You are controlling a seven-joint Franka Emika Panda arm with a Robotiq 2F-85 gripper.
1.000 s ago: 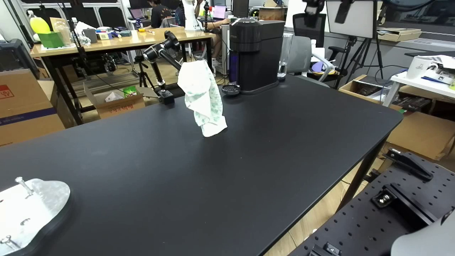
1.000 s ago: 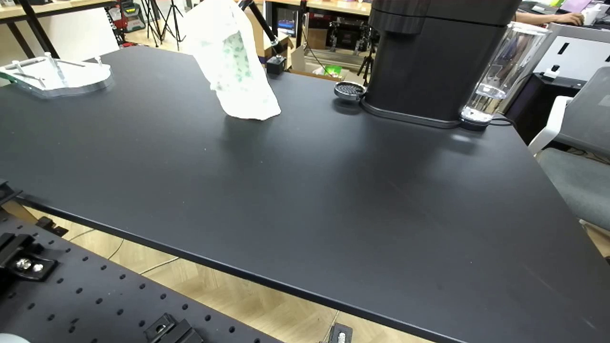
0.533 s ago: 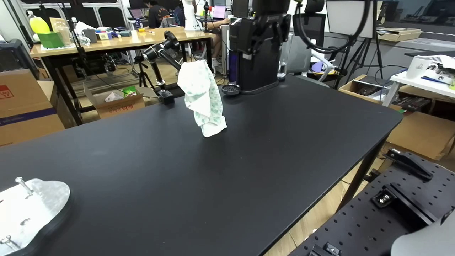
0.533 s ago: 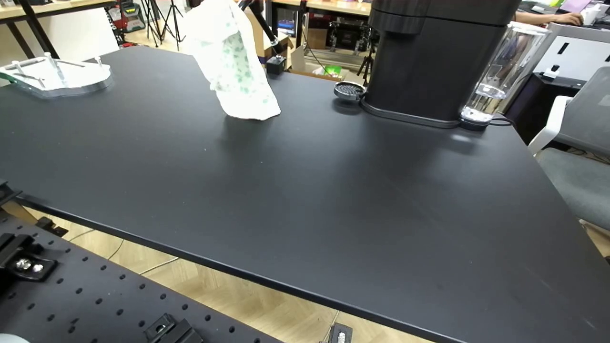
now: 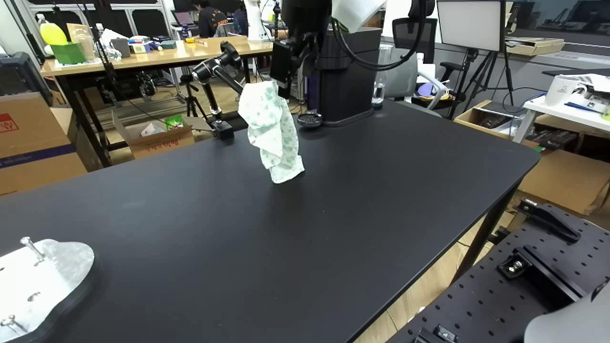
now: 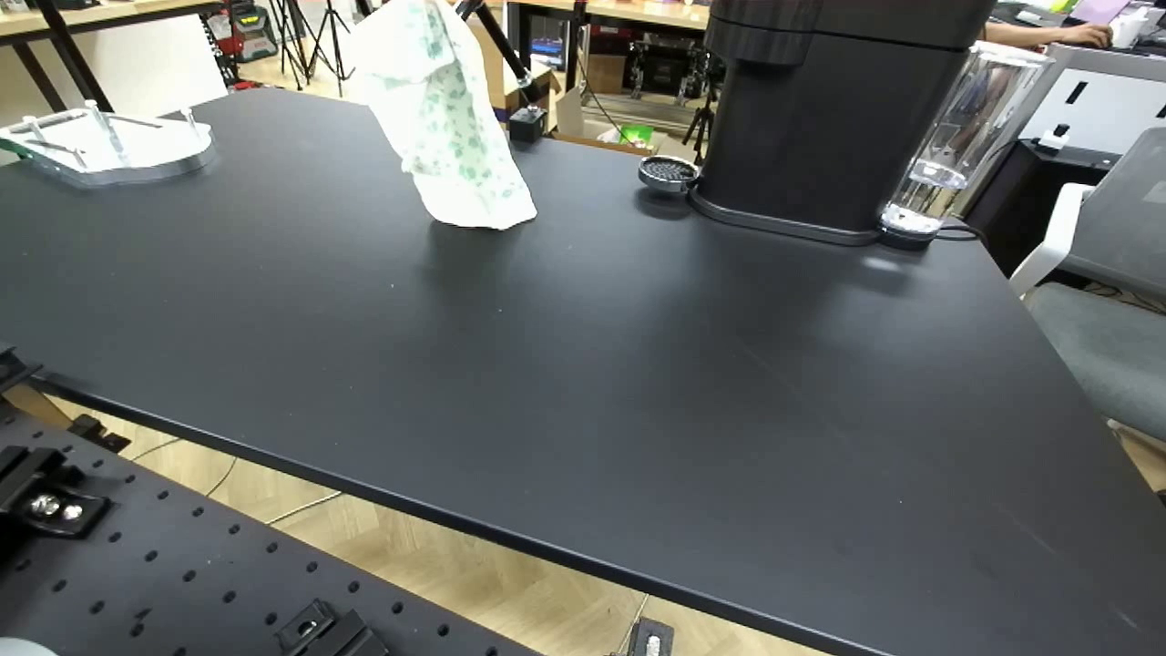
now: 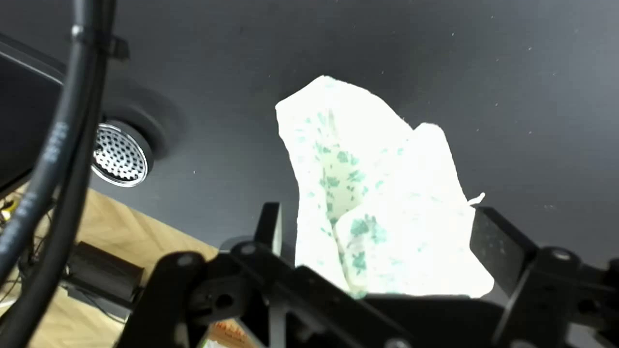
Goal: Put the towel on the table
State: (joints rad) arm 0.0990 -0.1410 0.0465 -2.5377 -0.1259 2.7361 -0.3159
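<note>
With its jaws spread wide, the gripper has the towel directly ahead, upper end seemingly lined up between them, long axis slanting down and away toward the table.

Nothing legible: reddish lettering on open carton, white print on cable.

Creased cloth towel, smooth matt table, shiny metallic grille, wood-grained floor.
</note>
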